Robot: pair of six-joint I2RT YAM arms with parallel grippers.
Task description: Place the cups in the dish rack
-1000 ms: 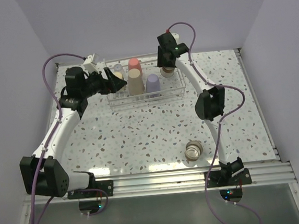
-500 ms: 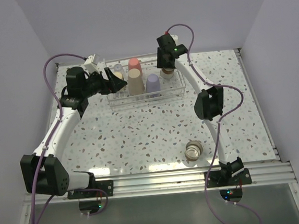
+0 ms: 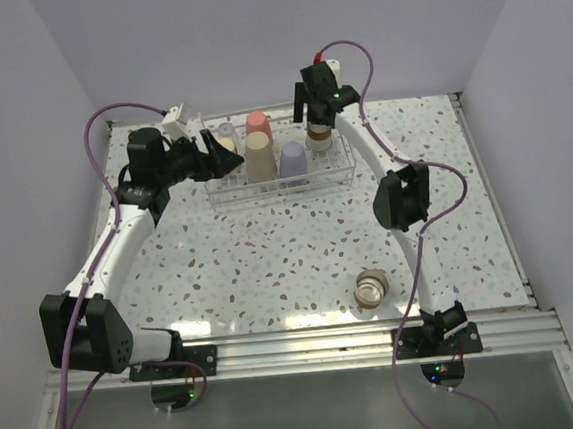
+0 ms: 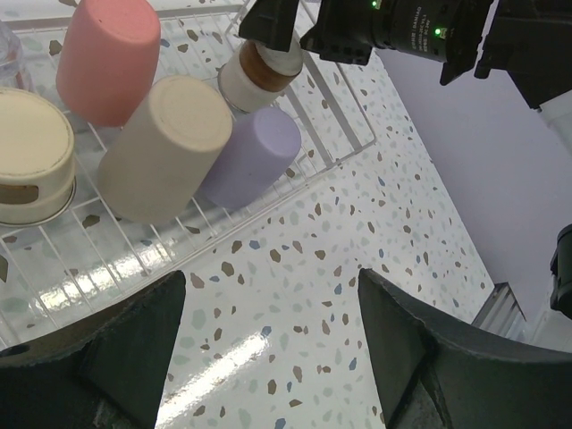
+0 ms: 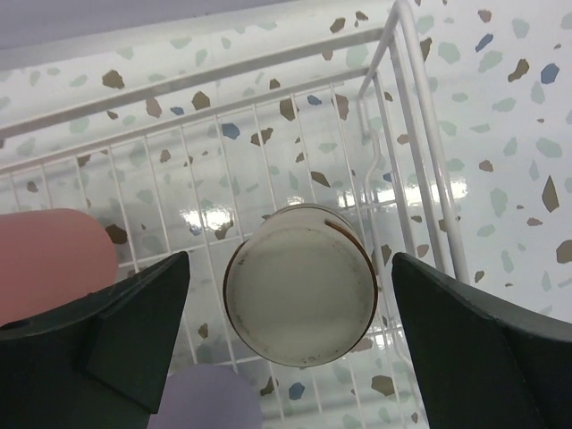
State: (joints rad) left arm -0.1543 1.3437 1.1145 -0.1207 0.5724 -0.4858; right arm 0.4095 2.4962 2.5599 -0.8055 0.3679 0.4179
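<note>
Hovering right gripper [image 5: 290, 261], jaws wide, over steel cup [image 5: 299, 297] in dish rack [image 5: 420, 116].

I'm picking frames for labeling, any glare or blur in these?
Top external view: evenly lit, sharp. Left wrist view: glare streaks on the table beside the dish rack, its fingers soft. Right wrist view: a glare patch on the table beside the steel cup, fingers blurred.
</note>
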